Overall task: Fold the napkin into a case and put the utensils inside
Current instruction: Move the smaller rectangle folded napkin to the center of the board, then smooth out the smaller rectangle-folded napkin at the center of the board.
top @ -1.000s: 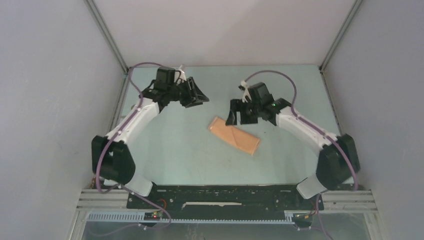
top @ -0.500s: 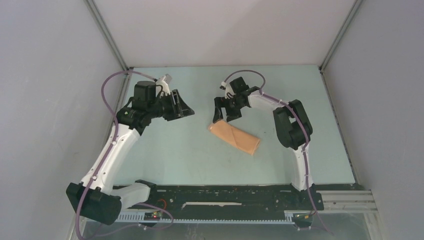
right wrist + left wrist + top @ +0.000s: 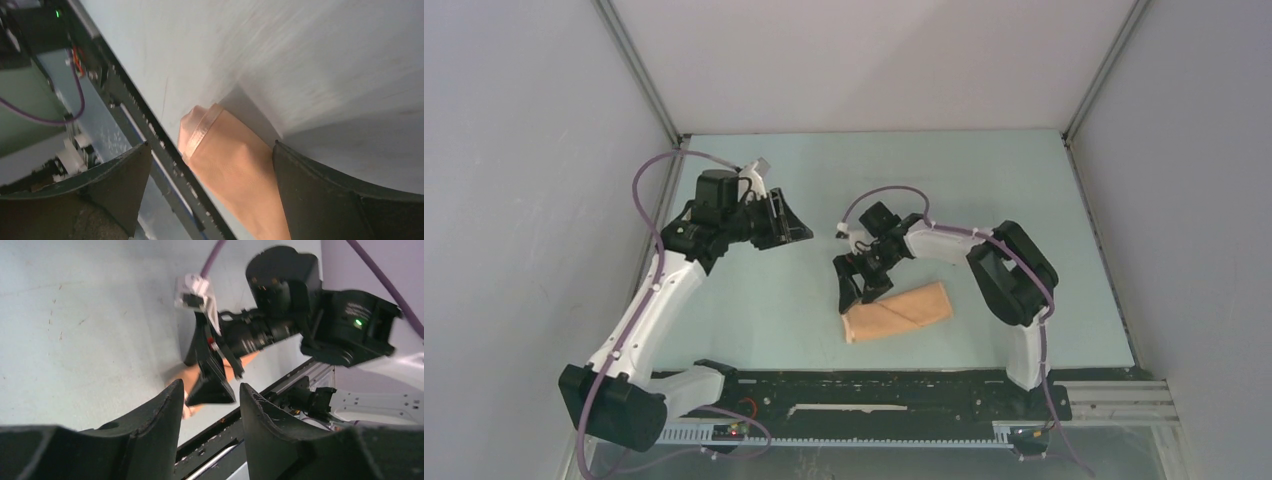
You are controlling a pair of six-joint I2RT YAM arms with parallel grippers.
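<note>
The peach napkin point(image 3: 902, 310), folded into a narrow case, lies on the pale green table near the front rail, its right end tilted away from me. My right gripper point(image 3: 859, 292) hangs open over the case's left end. In the right wrist view the cloth point(image 3: 235, 165) shows between the spread fingers point(image 3: 125, 175), with its hemmed end toward the rail. My left gripper point(image 3: 796, 232) is held off the table to the left, open with nothing between its fingers point(image 3: 167, 407). Its camera looks at the right gripper point(image 3: 215, 385) and a bit of the peach cloth point(image 3: 186, 376). The utensils are out of view.
A black mounting rail point(image 3: 874, 385) runs along the near table edge, close to the case. It also shows as the rail point(image 3: 165, 145) in the right wrist view. Grey enclosure walls point(image 3: 524, 200) stand on both sides and at the back.
The case has shifted from mid-table toward the front rail and turned, so its right end now points away. My right gripper moved near and left with it. The left arm drew back.
</note>
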